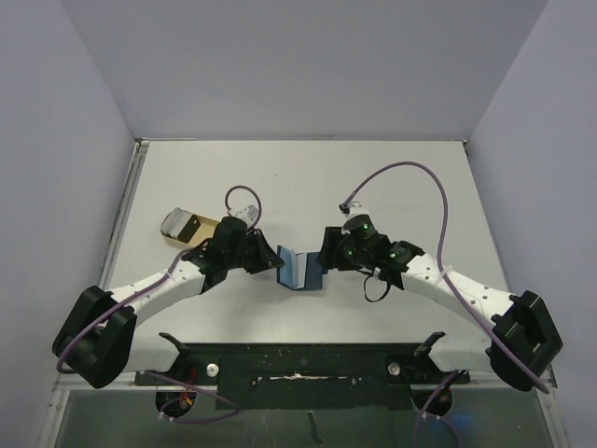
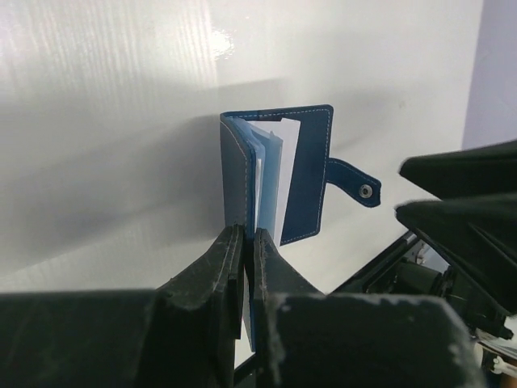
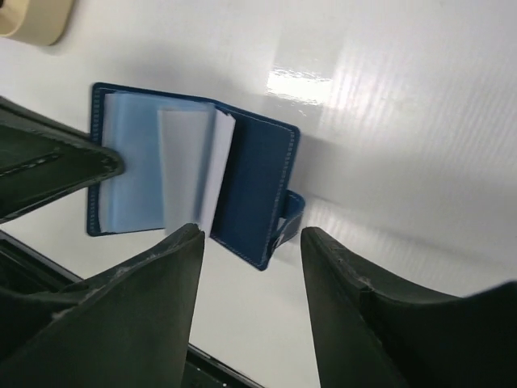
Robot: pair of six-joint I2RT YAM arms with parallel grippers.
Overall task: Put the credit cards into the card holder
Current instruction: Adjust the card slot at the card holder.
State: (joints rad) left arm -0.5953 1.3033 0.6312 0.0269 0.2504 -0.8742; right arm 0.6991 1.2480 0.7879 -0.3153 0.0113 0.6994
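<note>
Reaching in from the near edge of the white counter (image 1: 308, 187), both arms bend toward each other around the navy card holder (image 2: 279, 178), which stands opened like a book at the middle. The left arm's fingers (image 2: 230, 259) are pressed together on the edge of its left cover, pinching it with no gap showing. The right arm's fingers (image 3: 153, 291) are spread apart just short of the right cover and its snap tab (image 3: 289, 212), gripping nothing. Pale blue slotted leaves fan out inside the holder. Farther back on the left, well apart from it, a black credit card (image 1: 199, 228) and a grey-white one lie in a beige tray (image 1: 173, 222).
</note>
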